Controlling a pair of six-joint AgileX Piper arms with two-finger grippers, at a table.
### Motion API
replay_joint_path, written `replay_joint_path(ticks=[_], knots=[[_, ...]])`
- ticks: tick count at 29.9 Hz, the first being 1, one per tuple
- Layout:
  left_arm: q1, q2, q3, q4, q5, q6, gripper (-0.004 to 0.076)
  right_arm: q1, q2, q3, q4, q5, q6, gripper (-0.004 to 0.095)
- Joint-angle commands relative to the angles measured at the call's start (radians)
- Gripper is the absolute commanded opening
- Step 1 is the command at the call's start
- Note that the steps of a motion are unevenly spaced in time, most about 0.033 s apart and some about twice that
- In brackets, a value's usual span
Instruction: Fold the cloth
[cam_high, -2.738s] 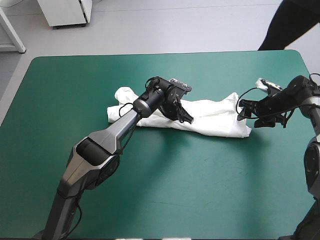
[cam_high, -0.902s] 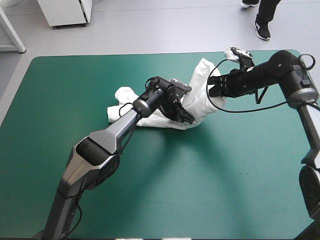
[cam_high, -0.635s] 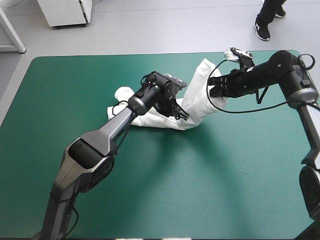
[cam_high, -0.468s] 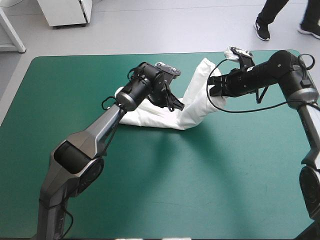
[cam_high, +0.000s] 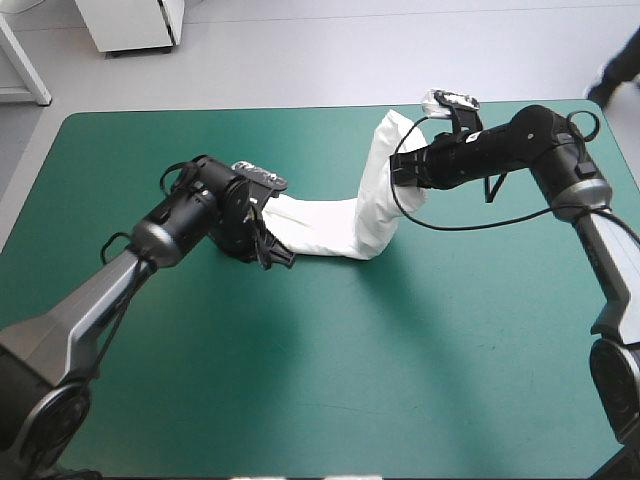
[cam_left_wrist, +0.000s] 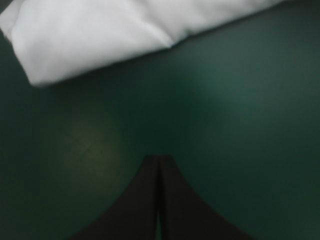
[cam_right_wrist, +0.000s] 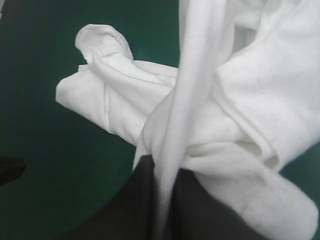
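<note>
Just beyond the centre of the teal-green tabletop (cam_high: 450, 380), toward 12 o'clock, lies the white short-sleeved T-shirt (cam_high: 330, 225), drawn into a long narrow band. Its 9 o'clock end rests flat on the cover, and its other end rises off the surface toward 1 o'clock. The right claw (cam_high: 398, 172), two broad black curved fins, is pinched all but closed on that raised end. In its wrist view a taut ridge of cloth runs out from between the fins, and the rest of the shirt hangs bunched ahead of them. The left claw (cam_high: 275, 255), of the same black fins, sits at about 10 o'clock from the centre, just beside the band's near edge. Its wrist view shows the fins meeting in one pointed arch with nothing between them, bare cover beneath, and the shirt's rounded fold ahead and apart. The lengthwise narrowing looks done, and the crosswise fold seems only begun. The lifted end has yet to be carried toward 9 o'clock, laid over the flat half and smoothed into a bundle.
</note>
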Motion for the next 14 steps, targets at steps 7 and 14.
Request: replay_joint_path(ticks=[7,14], knots=[[-0.001,-0.336,0.119,0.005,0.046,-0.039,-0.0022,0.164,0.066,-0.152,0.059,-0.110,-0.017,-0.0014],[-0.001,-0.433,0.155,-0.048,0.046,-0.040,-0.0022,0.268,0.235,-0.349,0.059,-0.127,0.021,-0.0014]])
